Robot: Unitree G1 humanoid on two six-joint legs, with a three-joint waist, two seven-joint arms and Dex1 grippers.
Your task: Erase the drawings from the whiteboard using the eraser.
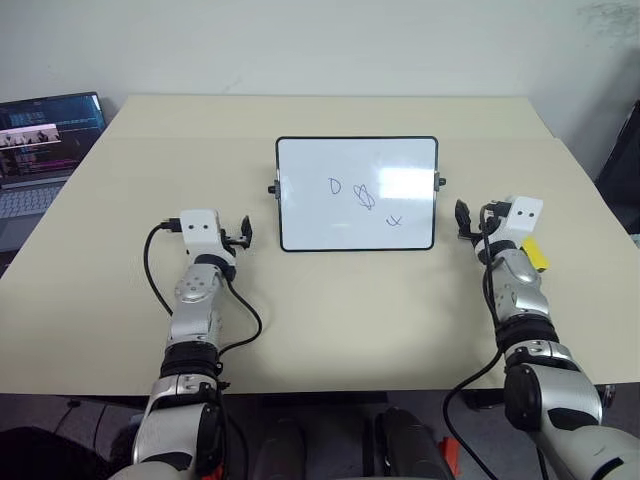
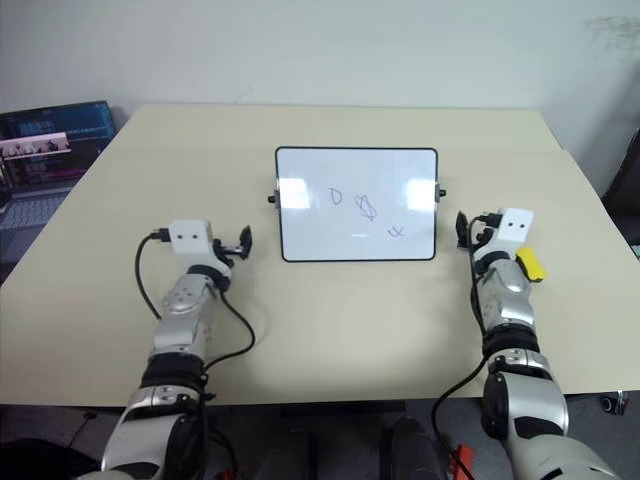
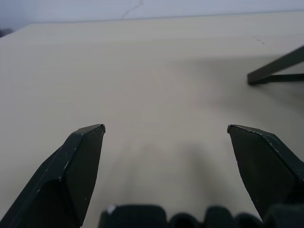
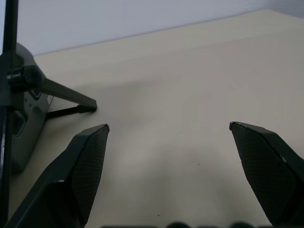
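The whiteboard [image 1: 310, 215] stands propped at the table's middle, with three blue drawings on it: a D-like loop [image 1: 335, 186], a looped scribble [image 1: 365, 196] and a small x [image 1: 394, 221]. The yellow eraser [image 1: 535, 254] lies on the table at the right, partly hidden behind my right wrist. My right gripper [image 1: 472, 222] is open and empty, hovering just right of the board, whose stand [image 4: 28, 95] appears in the right wrist view. My left gripper [image 1: 244, 234] is open and empty to the left of the board; its black fingers [image 3: 80, 161] stand wide apart over bare table.
An open laptop [image 1: 40, 150] sits beyond the table's far left corner. The beige table [image 1: 340, 310] spreads wide in front of the board and behind it. A board stand leg [image 3: 275, 69] shows in the left wrist view.
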